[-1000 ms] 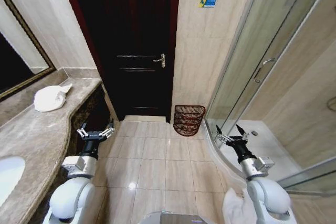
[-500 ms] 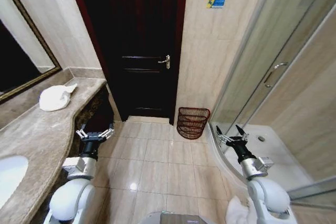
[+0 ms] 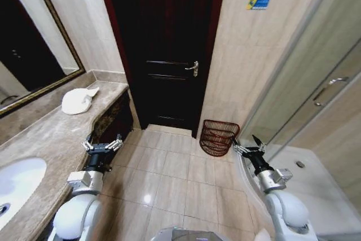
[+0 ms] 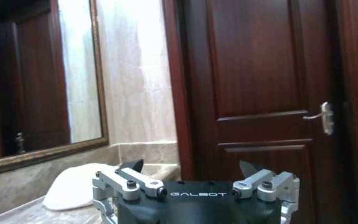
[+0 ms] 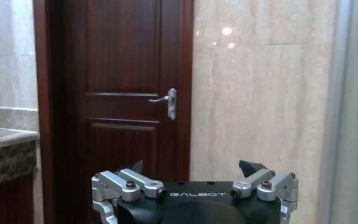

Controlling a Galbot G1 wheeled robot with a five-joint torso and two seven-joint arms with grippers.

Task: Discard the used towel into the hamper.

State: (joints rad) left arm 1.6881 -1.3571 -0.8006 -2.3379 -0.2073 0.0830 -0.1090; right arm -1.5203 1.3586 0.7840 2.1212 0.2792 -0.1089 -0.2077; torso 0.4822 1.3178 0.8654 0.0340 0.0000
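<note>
1. We find the towel crumpled on the marble counter beneath the mirror; not yet picked up.
2. The hamper stands on the floor beside the dark door, holding no towel that we can see.
3. Left gripper and right gripper hover with fingers spread, holding nothing.
4. We judge the pickup, carry and drop remain.

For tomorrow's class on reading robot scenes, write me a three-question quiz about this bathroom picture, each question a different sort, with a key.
1. True or false: the crumpled white towel lies on the marble counter.
2. Where does the round reddish-brown wicker hamper stand? A on the counter; B on the tiled floor beside the dark wooden door; C in the shower.
3. Fill in: the left claw and right claw are both ____.

Key: 1 true; 2 B; 3 open.
</note>
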